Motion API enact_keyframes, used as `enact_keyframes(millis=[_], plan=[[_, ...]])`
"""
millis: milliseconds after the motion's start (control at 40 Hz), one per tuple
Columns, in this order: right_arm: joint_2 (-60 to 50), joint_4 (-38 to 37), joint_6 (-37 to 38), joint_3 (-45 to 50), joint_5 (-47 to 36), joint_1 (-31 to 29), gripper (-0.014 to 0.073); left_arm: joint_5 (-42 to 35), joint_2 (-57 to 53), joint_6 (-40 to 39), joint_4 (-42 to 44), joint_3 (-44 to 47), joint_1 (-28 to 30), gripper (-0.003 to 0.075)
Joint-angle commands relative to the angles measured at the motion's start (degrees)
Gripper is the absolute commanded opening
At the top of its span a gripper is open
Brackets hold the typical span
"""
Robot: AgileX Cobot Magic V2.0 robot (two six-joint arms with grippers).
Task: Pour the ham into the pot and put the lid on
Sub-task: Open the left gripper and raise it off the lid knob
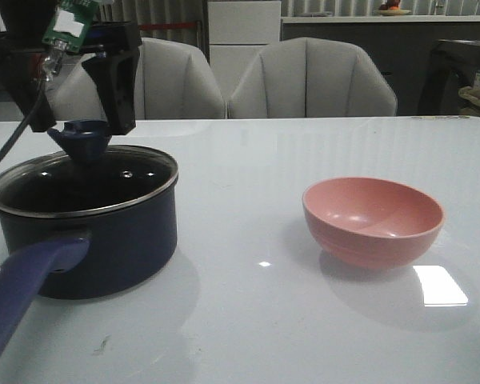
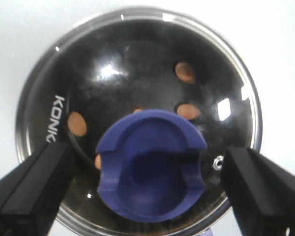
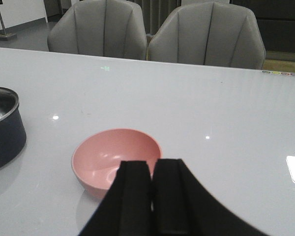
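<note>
Task status, as far as can be judged: nearly complete. The thin orange-pink ham slices (image 2: 186,72) are seen through the glass, lying on the black floor of the pot directly beneath the left gripper. The round clear glass lid with metal rim and small steam hole (image 2: 137,69) appears seated on the rim of the dark navy round saucepan with the long purple-blue handle (image 1: 104,240). What seems left: clearing the left arm away from the knob.

Left gripper (image 2: 150,177): jaws spread wide, nothing held. The blue flared funnel-shaped knob (image 2: 152,169) sits midway between the two black fingers (image 2: 32,189), with a clear gap on both sides in the left wrist view. In the front view the fingers hang down to knob height, one each side; no contact can be made out.

Right gripper (image 3: 151,196): fingers pressed together, only a thin seam between them, nothing held. The round pink plastic bowl (image 3: 115,157) sits just beyond its fingertips on the white glossy table (image 3: 211,108), with no ham visible inside. The pot is off to the far side from this gripper, well apart.

Farther back, two grey upholstered chairs (image 1: 312,80) stand behind the table.
</note>
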Motion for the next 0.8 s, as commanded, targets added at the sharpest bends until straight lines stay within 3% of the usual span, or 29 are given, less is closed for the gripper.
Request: enact_keyframes(millis=[0, 225, 350, 775], plan=[[0.5, -0.1, -0.5, -1.7, -4.5, -0.1, 0.0147, 3.0, -4.7, -0.1, 0.7, -2.7, -0.2, 0.0649], [0.5, -0.1, -0.5, -1.7, -4.5, -0.1, 0.0147, 2.1, -14.7, -0.1, 5.4, 0.7, -0.2, 0.0648], [0.5, -0.1, -0.5, -1.7, -4.5, -0.1, 0.0147, -3.0, -23.7, -0.1, 7.6, 7.6, -0.2, 0.0648], [0.5, -0.1, -0.5, -1.7, -4.5, -0.1, 0.0147, -39.9, -62.2, -0.1, 12.1, 43.5, -0.2, 0.0648]])
